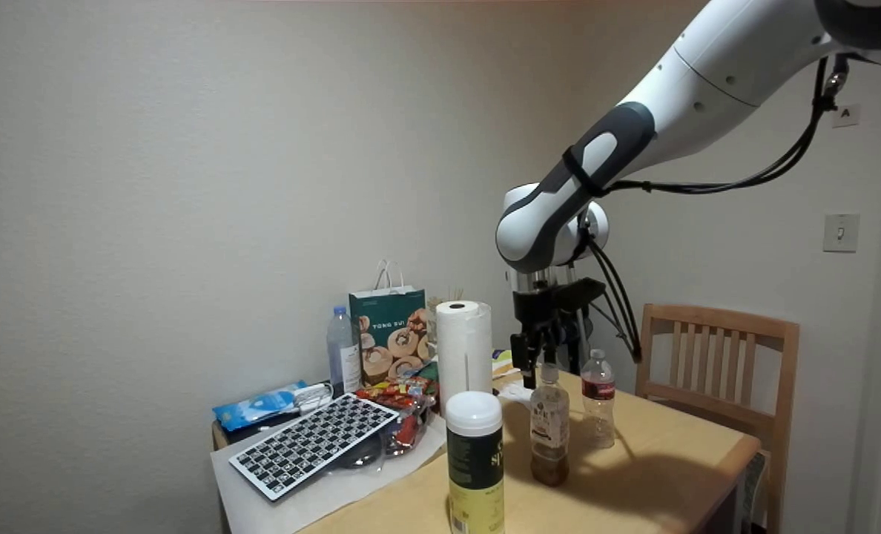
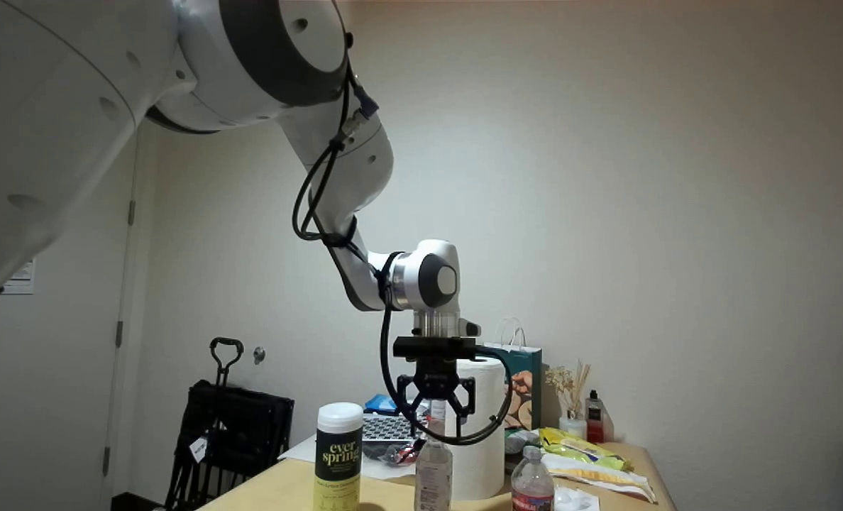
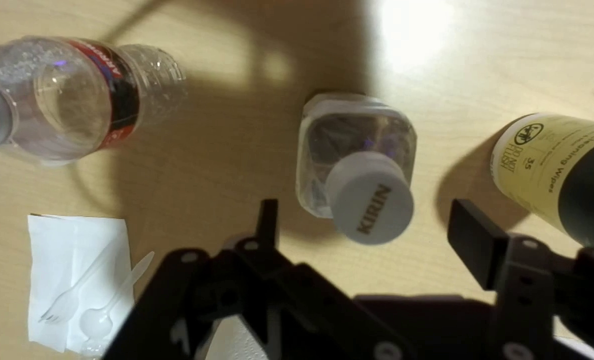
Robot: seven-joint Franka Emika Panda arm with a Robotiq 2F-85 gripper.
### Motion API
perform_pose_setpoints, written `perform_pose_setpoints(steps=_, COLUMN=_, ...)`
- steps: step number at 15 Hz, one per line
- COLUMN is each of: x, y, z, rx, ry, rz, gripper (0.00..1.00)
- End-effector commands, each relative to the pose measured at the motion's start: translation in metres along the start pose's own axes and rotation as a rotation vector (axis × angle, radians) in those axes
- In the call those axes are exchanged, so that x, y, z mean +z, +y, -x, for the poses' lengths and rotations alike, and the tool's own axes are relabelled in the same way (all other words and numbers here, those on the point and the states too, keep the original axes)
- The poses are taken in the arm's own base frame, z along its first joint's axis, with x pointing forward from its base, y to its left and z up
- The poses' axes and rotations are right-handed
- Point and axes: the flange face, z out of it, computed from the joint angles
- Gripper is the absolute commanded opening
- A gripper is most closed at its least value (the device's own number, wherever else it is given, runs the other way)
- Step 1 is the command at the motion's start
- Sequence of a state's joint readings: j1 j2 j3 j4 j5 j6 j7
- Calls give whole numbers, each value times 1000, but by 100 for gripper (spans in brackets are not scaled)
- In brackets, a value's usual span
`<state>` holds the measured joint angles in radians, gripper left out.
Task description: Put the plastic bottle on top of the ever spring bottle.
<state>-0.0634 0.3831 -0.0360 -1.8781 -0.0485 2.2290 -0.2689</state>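
Observation:
The plastic bottle [image 1: 549, 430] stands upright on the wooden table, slim and clear with brown liquid low down; it also shows in an exterior view [image 2: 433, 474]. In the wrist view its pale KIRIN cap [image 3: 372, 200] lies between my two fingertips, touching neither. The ever spring bottle [image 2: 338, 458], with white cap, dark label and yellow-green lower part, stands upright nearby, also in an exterior view [image 1: 474, 467]. In the wrist view its body [image 3: 542, 165] is at the right, cut off by the edge. My gripper [image 3: 370, 227] is open and empty, its fingers around cap height.
A clear bottle with a red label [image 3: 112, 95] stands on the plastic bottle's other side. A white paper towel roll [image 1: 464, 348] stands behind the gripper. A white napkin [image 3: 77, 280] holds plastic cutlery. A checkered board [image 1: 314, 445], snack bags and a green paper bag [image 1: 396, 326] lie farther off.

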Motion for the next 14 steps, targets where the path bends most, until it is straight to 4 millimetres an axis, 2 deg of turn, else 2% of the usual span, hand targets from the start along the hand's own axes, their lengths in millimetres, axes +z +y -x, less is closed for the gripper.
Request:
perform_pose_setpoints(steps=1, x=1, y=-6, z=7, rx=21, ry=-10, rz=3, gripper=100)
perform_pose_setpoints(steps=8, x=1, y=-7, z=17, rx=71, ry=-15, rz=-9, gripper=100)
perform_pose_setpoints(steps=9, x=0, y=-6, z=17, rx=76, ry=-13, rz=-7, gripper=75)
perform_pose_setpoints(steps=11, x=-3, y=-4, z=18, rx=88, ry=-9, rz=-2, gripper=68)
perform_pose_setpoints(steps=14, x=-6, y=-3, z=19, rx=100, ry=-4, rz=-1, gripper=47)
